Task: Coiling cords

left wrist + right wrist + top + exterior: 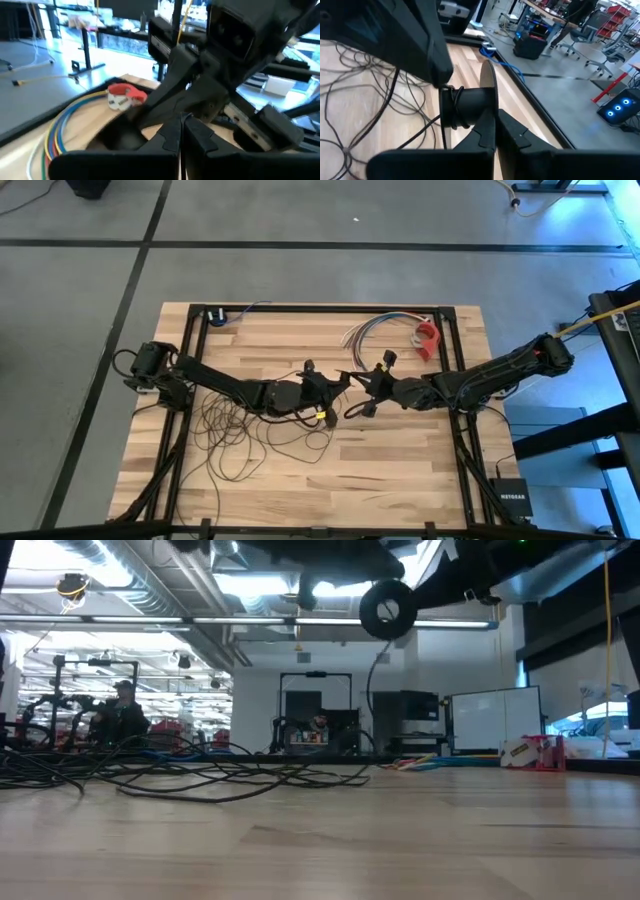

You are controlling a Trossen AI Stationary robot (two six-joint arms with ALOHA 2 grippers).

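Evidently mid-wind, with both arms brought nose to nose above the middle of the counter.

Right gripper: closed, and by the look of it pinching the rim of the puck, with the barrel left bare. Judged a deliberate hold, so that turns can be laid on without fouling the fingers. Puck lifted well clear of the wood in the low view, probably to keep the slack hanging free instead of dragging.

Left gripper: closed too, just beside the puck and seemingly nipping the cord close to where it runs onto the barrel. Hard to confirm, with the strand so thin between the fingers. Likely placed that near to guide each wrap and keep tension short.

A few turns already on the barrel. Most of the cord not yet taken up: loose overlapping loops sprawled on the counter under and in front of the left arm, one strand rising from them to the puck.

Well apart at the far edge, and no part of this job: a bundle of coloured wires and a red tape roll.

Main risk, as a guess: loops snagging one another when pulled in.
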